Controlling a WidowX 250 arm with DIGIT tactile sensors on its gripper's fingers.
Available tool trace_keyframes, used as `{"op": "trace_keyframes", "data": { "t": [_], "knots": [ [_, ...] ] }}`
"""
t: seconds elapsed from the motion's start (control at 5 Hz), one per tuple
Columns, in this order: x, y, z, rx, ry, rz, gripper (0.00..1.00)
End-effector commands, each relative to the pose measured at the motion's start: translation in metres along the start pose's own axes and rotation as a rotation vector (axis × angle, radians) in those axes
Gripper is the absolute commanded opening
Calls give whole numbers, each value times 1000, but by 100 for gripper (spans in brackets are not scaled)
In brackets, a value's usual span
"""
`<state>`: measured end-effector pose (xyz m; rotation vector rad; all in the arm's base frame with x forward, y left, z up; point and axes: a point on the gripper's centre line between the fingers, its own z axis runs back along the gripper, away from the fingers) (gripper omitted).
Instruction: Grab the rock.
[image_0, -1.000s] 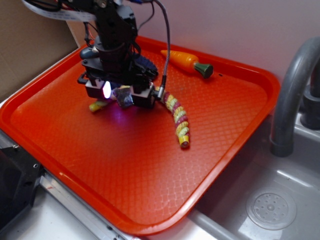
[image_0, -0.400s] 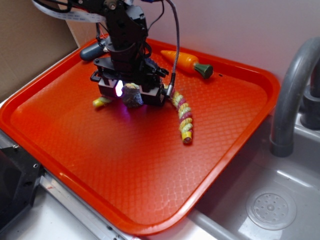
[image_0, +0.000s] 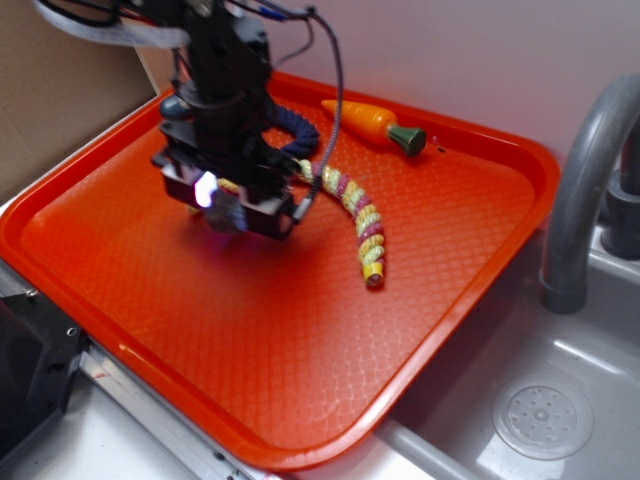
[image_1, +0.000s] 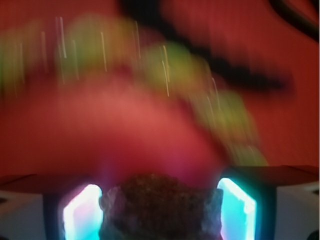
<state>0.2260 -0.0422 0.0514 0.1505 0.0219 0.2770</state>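
Note:
My gripper (image_0: 228, 208) is shut on the rock (image_0: 228, 212), a rough grey-brown stone, and holds it a little above the orange tray (image_0: 300, 360) at its back left. In the wrist view the rock (image_1: 161, 206) fills the gap between my two glowing pads (image_1: 80, 212), touching both. The tray below is blurred by motion.
A yellow-pink-green twisted rope (image_0: 360, 225) lies curved on the tray just right of my gripper. An orange toy carrot (image_0: 375, 125) lies near the tray's back rim. A grey faucet (image_0: 585, 180) and sink (image_0: 540, 410) are on the right. Brown cardboard (image_0: 60, 100) stands at the left.
My gripper has moved slightly left and toward the front with the rock between its pads. The rope now lies uncovered to its right.

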Motion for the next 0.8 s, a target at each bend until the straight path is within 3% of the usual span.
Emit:
{"op": "trace_keyframes", "data": {
  "t": [0.0, 0.2, 0.4, 0.6],
  "knots": [
    [-21, 30, 109, -165, -89, -263, 0],
    [-53, 39, 151, -246, -175, -305, 0],
    [-66, 48, 167, -264, -197, -262, 0],
    [-61, 38, 142, -282, -103, -193, 0]
  ]
}}
